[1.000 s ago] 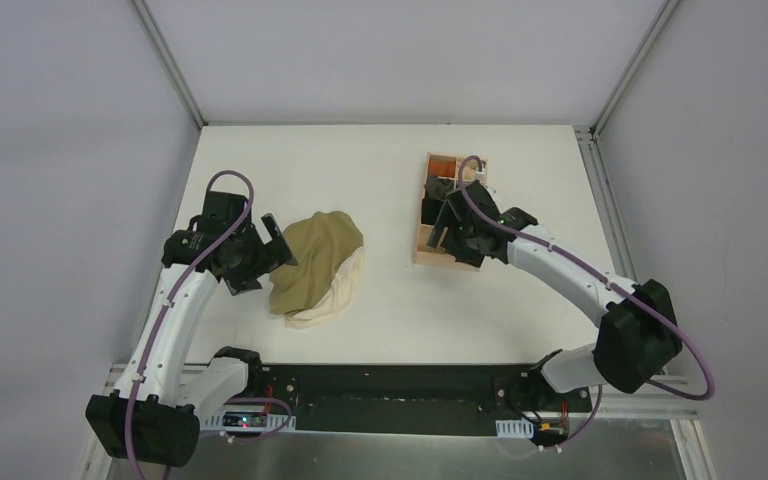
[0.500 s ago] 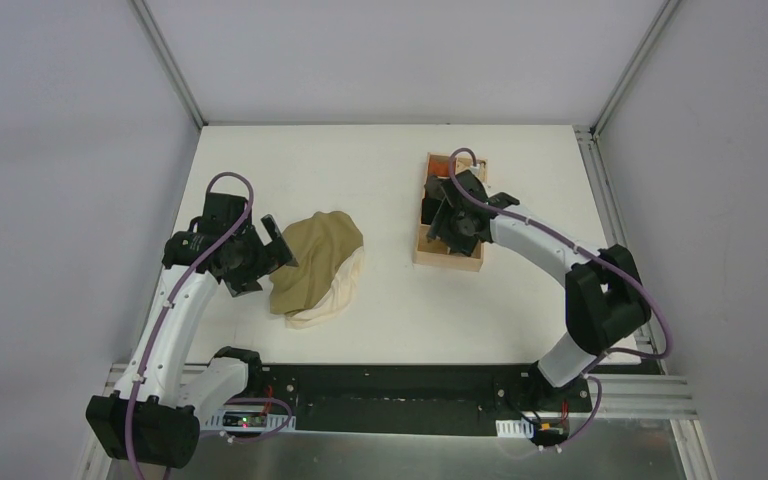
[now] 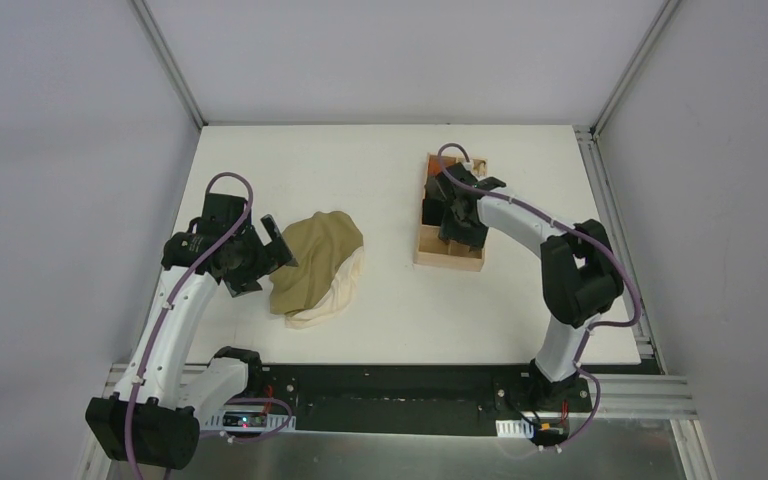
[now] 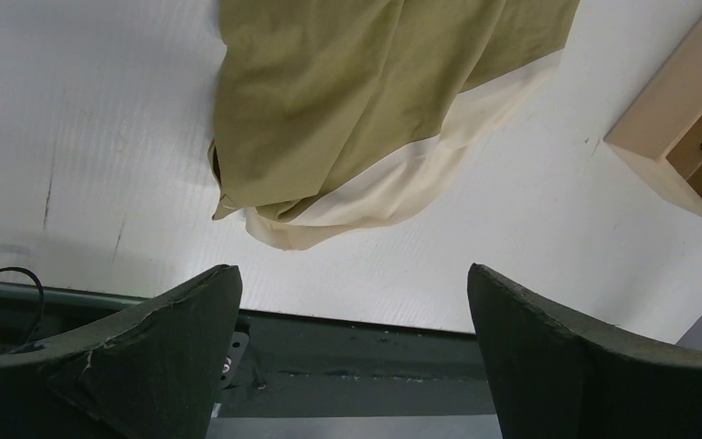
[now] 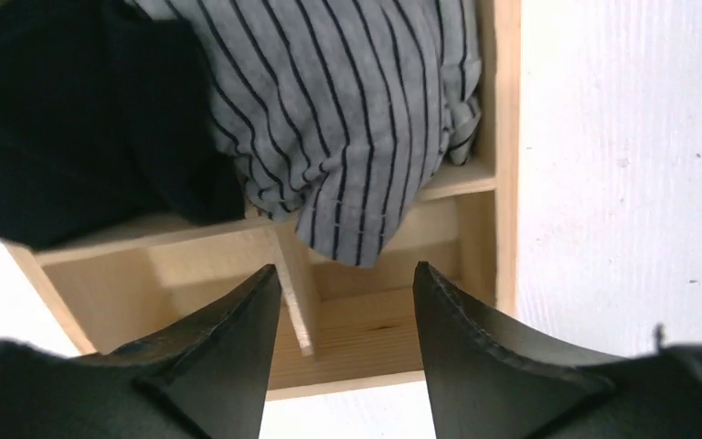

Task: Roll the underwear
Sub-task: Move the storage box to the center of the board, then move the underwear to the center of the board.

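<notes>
The olive-khaki underwear (image 3: 312, 258) with a cream waistband (image 3: 338, 295) lies crumpled on the white table, left of centre; it also shows in the left wrist view (image 4: 366, 101). My left gripper (image 3: 278, 243) is open and empty, just left of the garment; in its wrist view (image 4: 355, 311) the jaws stand wide apart with the garment beyond them. My right gripper (image 3: 457, 222) is open and empty over the wooden box (image 3: 449, 255); in its wrist view (image 5: 347, 302) the jaws straddle a thin wooden divider (image 5: 294, 293).
The wooden box (image 5: 503, 137) has compartments holding a grey striped bundle (image 5: 347, 110) and a black bundle (image 5: 73, 119). An orange bundle (image 3: 442, 168) sits at the box's far end. The table's near edge (image 4: 347, 315) meets a dark rail.
The right arm has folded in, its elbow swinging toward the table, and its gripper has shifted toward the far end of the box. The left arm and the underwear have not moved.
</notes>
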You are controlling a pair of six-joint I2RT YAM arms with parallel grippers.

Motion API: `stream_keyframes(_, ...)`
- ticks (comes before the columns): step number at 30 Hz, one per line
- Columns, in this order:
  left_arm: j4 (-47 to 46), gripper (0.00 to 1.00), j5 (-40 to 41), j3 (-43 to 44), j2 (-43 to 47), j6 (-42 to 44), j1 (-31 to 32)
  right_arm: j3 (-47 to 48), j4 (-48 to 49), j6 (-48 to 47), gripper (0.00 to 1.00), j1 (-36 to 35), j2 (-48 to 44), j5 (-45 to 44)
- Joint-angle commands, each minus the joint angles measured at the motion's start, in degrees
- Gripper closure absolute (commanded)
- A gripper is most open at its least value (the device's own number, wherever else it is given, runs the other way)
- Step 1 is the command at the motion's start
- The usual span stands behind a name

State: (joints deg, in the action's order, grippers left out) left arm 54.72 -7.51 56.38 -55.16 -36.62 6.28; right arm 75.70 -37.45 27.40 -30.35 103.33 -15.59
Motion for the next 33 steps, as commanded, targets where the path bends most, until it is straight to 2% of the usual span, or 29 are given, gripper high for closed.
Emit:
stream_keyframes(1,0.0,0.01,-0.7,1.2,-0.6,1.1,-0.4,0.7,-7.3,-2.8,0.44,3.5,0.3,-8.0)
stream_keyframes(5,0.0,0.01,-1.0,0.5,-1.4,0.8,-0.4,-1.4,-6.0,-1.4,0.43,6.5,-4.9,-7.9)
stream_keyframes(9,0.0,0.03,-1.1,-1.5,-2.2,-0.9,-0.4,-1.6,-2.1,-0.5,0.26,4.8,-10.7,-0.3)
stream_keyframes(12,0.0,0.09,0.2,-3.5,-2.9,-3.2,-0.4,-0.8,-0.3,1.0,0.20,0.5,-13.2,2.2)
stream_keyframes(19,0.9,0.29,5.0,-8.2,-7.4,-10.5,-0.5,-3.4,5.1,7.0,0.20,-8.6,-15.1,8.8)
stream_keyframes(23,-0.4,0.27,4.0,-9.1,-13.0,-11.6,-0.5,-5.4,5.8,9.1,0.20,-11.2,-16.1,9.9)
stream_keyframes(26,-4.9,0.24,3.7,-10.0,-15.0,-10.6,-0.5,-7.6,6.2,10.4,0.20,-11.9,-17.5,10.6)
stream_keyframes(28,-8.3,0.26,4.2,-10.4,-16.4,-9.4,-0.5,-9.5,6.8,11.1,0.20,-12.2,-18.7,11.2)
stream_keyframes(30,-11.2,0.39,4.1,-10.6,-18.6,-7.7,-0.5,-11.0,6.9,11.8,0.20,-12.3,-20.0,11.5)
stream_keyframes(33,-13.7,0.70,1.2,-9.6,-23.7,-5.1,-0.5,-13.5,6.9,12.7,0.19,-12.2,-22.3,11.2)
